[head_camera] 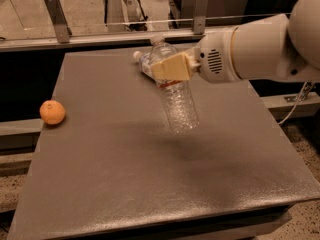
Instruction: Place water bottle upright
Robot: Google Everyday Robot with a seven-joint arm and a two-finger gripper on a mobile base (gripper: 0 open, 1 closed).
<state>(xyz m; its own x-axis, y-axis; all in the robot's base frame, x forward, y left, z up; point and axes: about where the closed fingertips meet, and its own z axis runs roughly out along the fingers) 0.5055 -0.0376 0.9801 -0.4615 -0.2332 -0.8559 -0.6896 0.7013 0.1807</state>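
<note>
The water bottle [177, 101] is clear ribbed plastic with a white cap at the top and a thin red-and-blue label band near its shoulder. It hangs above the grey table [110, 174], nearly upright, its base tipped slightly to the right and off the surface. My gripper [171, 67], with tan finger pads, is shut on the bottle's upper part. The white arm reaches in from the right.
A shorter bottle [143, 61] with a white-blue label lies on its side behind the gripper, partly hidden. An orange [52, 112] sits at the table's left edge. A metal rail with brackets [56, 17] runs behind the table.
</note>
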